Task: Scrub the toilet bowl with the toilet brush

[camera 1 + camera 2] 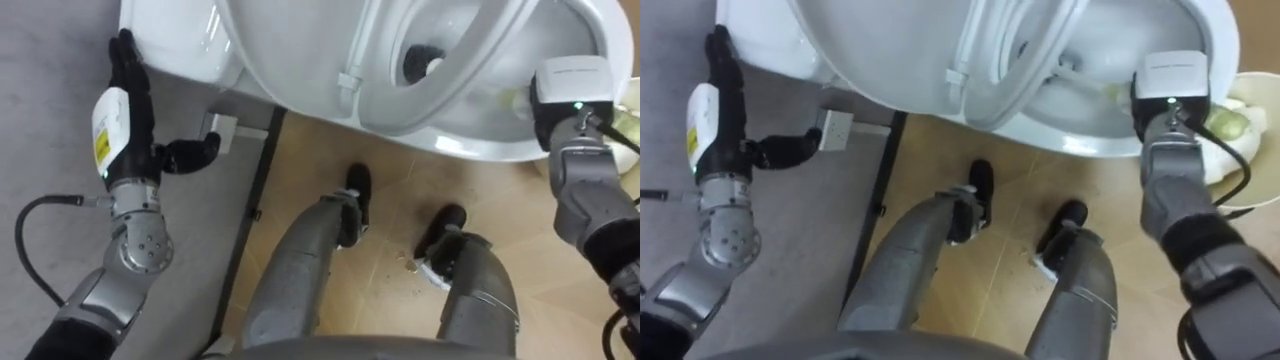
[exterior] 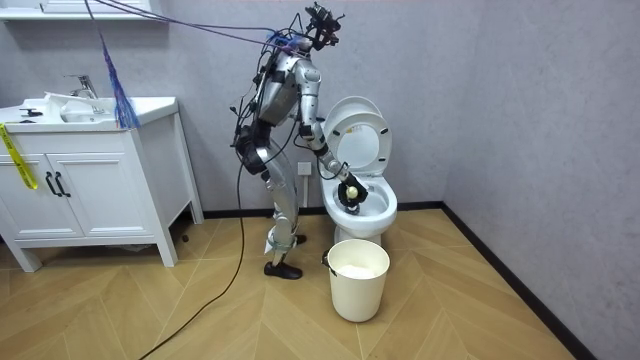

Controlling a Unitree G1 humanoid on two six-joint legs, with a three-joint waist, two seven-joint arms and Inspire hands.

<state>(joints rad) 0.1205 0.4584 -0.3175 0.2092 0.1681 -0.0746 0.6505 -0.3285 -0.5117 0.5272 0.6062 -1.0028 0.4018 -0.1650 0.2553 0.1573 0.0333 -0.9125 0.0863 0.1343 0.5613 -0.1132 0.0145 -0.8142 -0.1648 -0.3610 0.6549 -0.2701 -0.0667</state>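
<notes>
We record one white ceramic toilet (image 1: 290,80), its seat and lid raised against the grey wall in the room view. The robot stands close at its front, on the room view's left of it, bent slightly over the open bowl, both feet on the pale herringbone wood floor (image 2: 450,300). We note the left hand (image 1: 135,100) outside the bowl at the toilet's left flank. Its dark fingers are stretched straight up along the white outer side, its thumb is spread well away toward a small white square fitting (image 1: 222,130) on the wall, and it holds nothing. We note the right hand (image 1: 572,100) reaching over the far right rim into the bowl. Its fingers lie hidden beyond the wrist, so we cannot tell how they are set. We list a pale yellow-green brush handle (image 1: 515,100) inside the bowl, just beside that hand, its dark head low at the drain. We list one cream-white round plastic bucket (image 2: 358,290) with a wire handle, standing on the floor just in front of the toilet and near the robot's feet. We list one white panelled vanity cabinet with a basin and tap (image 2: 90,180), well apart at the room view's left.
</notes>
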